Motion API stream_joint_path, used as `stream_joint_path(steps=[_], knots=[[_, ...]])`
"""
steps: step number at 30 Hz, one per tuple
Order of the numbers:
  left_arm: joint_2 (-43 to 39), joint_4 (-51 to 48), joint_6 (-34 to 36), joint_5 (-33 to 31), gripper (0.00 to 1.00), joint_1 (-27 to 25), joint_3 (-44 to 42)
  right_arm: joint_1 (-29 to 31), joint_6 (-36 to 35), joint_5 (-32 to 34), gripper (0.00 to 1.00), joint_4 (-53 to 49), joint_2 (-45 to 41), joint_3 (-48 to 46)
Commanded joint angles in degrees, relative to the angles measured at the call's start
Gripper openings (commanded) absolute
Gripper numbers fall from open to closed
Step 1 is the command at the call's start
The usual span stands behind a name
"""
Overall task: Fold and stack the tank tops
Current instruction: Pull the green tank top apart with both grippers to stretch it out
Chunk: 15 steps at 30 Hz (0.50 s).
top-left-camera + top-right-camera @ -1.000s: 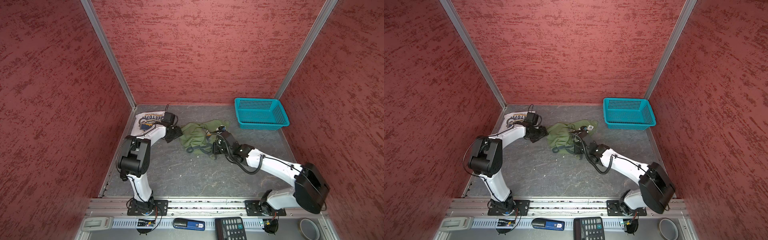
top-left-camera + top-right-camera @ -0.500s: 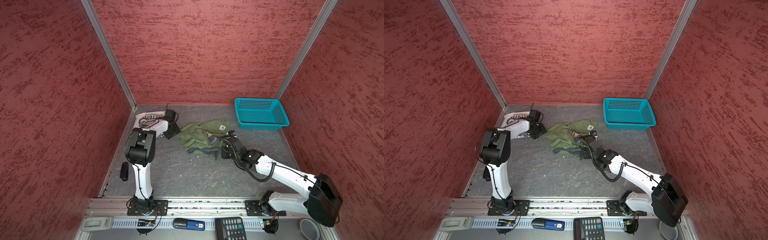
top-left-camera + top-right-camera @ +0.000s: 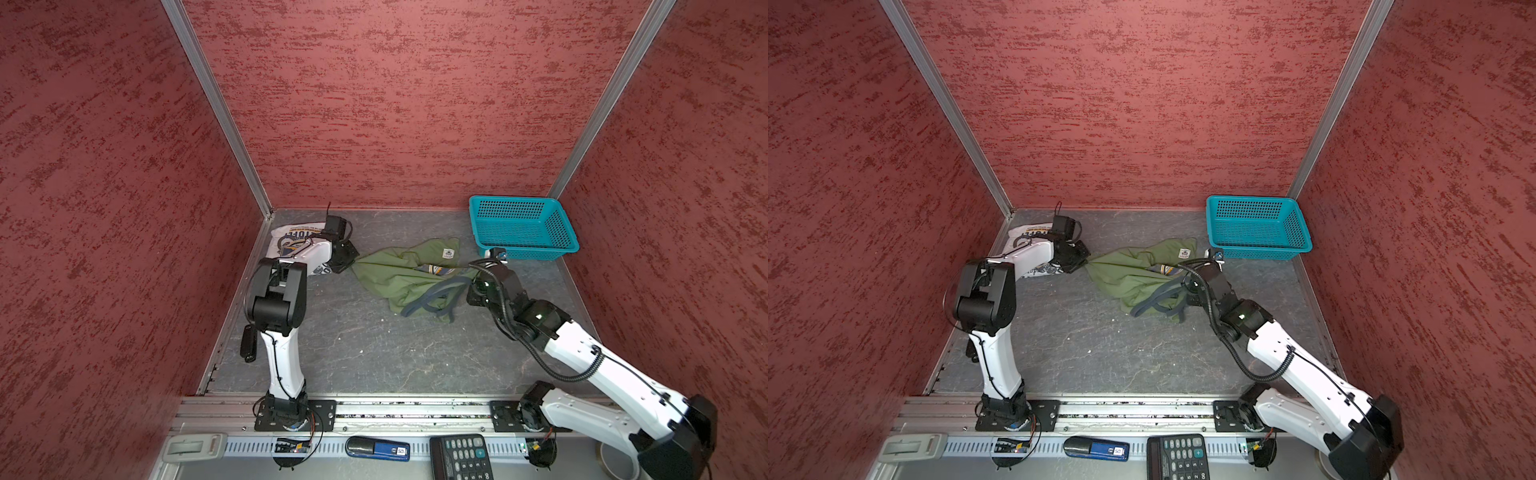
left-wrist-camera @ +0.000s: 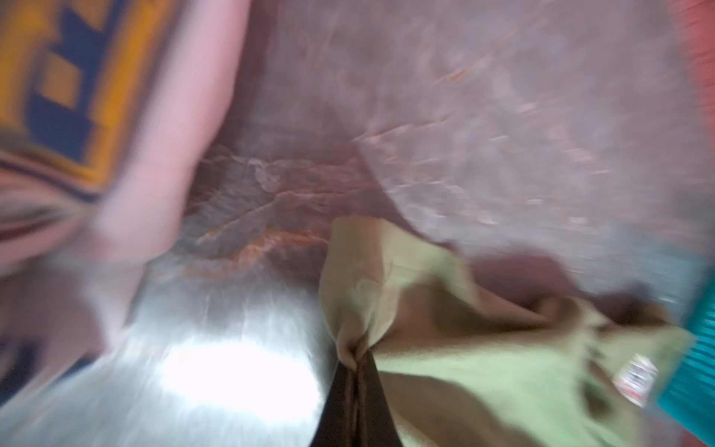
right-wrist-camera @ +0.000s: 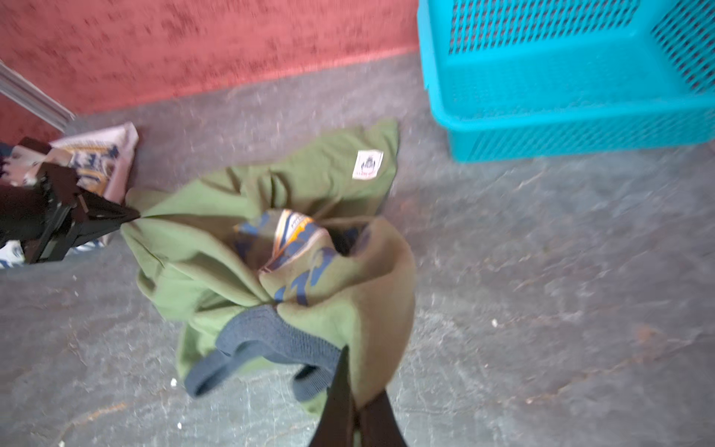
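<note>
Tops, two: left gripper [image 3: 352,263] and right gripper [image 5: 348,377] both pinch olive top [image 3: 397,277], white top [image 3: 291,242] nearby

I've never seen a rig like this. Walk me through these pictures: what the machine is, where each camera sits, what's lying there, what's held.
Two white-and-black robot arms stand on a rail at the near edge of a grey surface, walled in red. Two pictures look down from overhead, nearly the same view; the other two come from a camera on each arm's wrist, looking along its tool. The left tool is shut on one edge of the crumpled olive green tank top; the right tool is shut on its opposite side, beside the grey trim. A white tank top lies in the far left corner, partly hidden by that arm. A teal basket stands at the far right.
</note>
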Motion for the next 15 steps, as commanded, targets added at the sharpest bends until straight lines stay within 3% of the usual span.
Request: stream_joint_path(steps=[1, 5, 10, 12, 15], knots=[[-14.69, -1.43, 0.81, -1.80, 0.00, 2.17, 4.99, -0.51, -5.15, 4.99, 0.00, -1.36, -2.40, 6.88], [-29.49, -3.47, 3.15, -8.32, 0.00, 2.38, 5.67, -0.59, -8.07, 6.13, 0.00, -2.53, -2.32, 14.32], [-40.39, -3.45, 3.10, -10.68, 0.00, 3.73, -3.62, -0.97, -8.42, 6.49, 0.00, -1.50, -1.62, 13.92], [-41.43, -3.38, 2.29, -9.38, 0.00, 5.25, -8.71, -1.81, -7.80, 5.26, 0.00, -1.05, -0.07, 11.96], [-40.79, -0.88, 1.25, -2.52, 0.00, 8.44, -15.89, -4.43, -7.01, -1.19, 0.00, 2.15, 3.13, 7.57]])
